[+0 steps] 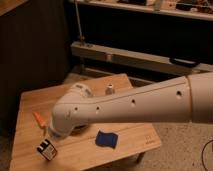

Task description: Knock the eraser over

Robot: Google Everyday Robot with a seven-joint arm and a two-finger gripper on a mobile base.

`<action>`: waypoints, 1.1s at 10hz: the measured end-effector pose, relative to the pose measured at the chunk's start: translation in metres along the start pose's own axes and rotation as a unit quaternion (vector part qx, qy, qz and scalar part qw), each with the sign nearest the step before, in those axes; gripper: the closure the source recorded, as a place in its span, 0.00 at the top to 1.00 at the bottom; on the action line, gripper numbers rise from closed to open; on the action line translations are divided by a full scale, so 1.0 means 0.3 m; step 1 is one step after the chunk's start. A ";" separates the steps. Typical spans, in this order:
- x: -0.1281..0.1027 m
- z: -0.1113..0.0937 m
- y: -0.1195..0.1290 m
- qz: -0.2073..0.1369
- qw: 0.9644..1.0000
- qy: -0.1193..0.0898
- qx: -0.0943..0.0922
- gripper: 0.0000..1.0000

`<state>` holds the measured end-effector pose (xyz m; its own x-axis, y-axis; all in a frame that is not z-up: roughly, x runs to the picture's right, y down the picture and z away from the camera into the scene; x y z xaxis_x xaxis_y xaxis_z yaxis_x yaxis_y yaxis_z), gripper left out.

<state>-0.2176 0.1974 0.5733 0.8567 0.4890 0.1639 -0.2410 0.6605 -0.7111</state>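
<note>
Words and numbers: none can be read anywhere.
Eraser (46, 150): lower left of the frame, on the desk (30, 107). Its face has black and white marks, but they are too blurry to read as letters.
Tool (51, 136): lower left, at the end of the white arm (130, 105), just above the eraser. No label can be made out on it.
White arm: only small dark dots along it, no name or number to read.
Blue pad (106, 139): lower middle, plain blue.
Small white cup (109, 89): middle of the frame, too small to tell.
</note>
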 end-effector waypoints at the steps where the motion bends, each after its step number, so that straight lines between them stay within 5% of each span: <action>1: 0.013 0.063 0.050 -0.007 1.000 0.011 -0.014 0.25; 6: 0.059 0.306 0.117 -0.003 0.997 0.012 -0.072 0.25; 11: -0.130 0.364 0.097 0.000 0.995 -0.049 -0.090 0.25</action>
<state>-0.3076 0.2598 0.6208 0.8063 0.5480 0.2226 -0.1489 0.5522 -0.8203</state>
